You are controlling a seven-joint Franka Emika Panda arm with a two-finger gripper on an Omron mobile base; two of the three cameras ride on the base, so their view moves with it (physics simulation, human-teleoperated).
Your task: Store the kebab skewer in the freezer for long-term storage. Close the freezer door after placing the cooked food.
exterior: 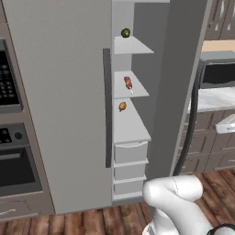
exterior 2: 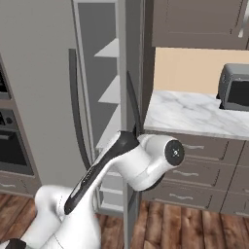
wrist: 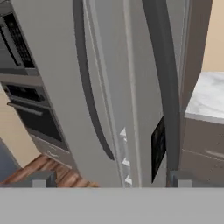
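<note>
Nearest my hand camera, the gripper (wrist: 107, 178) has its fingertips spread wide, empty, facing the freezer door (wrist: 151, 87) edge. I see the freezer (exterior: 133, 114) open: kebab skewer (exterior: 128, 83) on a middle shelf, green item (exterior: 125, 32) above, orange item (exterior: 122, 106) below.

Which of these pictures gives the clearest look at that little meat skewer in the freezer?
The left base view: the kebab skewer lies in plain sight on a white shelf inside the open freezer. From the right base view and the hand view the compartment is seen edge-on, so the skewer cannot be made out.
</note>
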